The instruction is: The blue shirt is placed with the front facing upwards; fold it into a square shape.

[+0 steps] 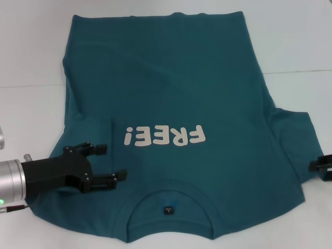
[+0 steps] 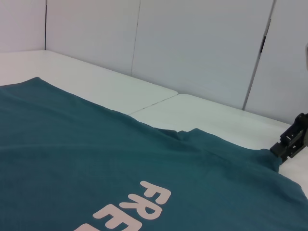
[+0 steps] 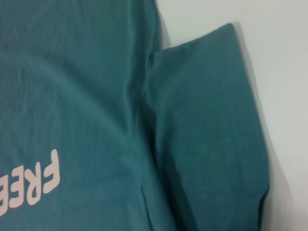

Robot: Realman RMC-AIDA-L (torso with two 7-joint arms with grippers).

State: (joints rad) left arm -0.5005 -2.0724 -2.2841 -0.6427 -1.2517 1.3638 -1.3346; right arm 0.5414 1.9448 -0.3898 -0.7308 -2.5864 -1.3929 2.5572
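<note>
Collar nearest, blue shirt (image 1: 171, 98) lengthwise away.

The blue shirt (image 1: 176, 98) lies flat on the worktop (image 1: 31, 46), front up, neck nearest the robot and hem farthest away. Its left sleeve is folded in over the body; its right sleeve (image 1: 293, 135) spreads outward. The left claw (image 1: 106, 163) is above the left shoulder area, fingers apart. The right claw (image 1: 322, 167) sits just beside the right sleeve's edge.

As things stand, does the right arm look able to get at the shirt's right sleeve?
Probably yes. The right gripper sits at the outer edge of the right sleeve, which lies flat and spread on the white table with nothing on it. The left gripper is over the shirt's other side.
</note>
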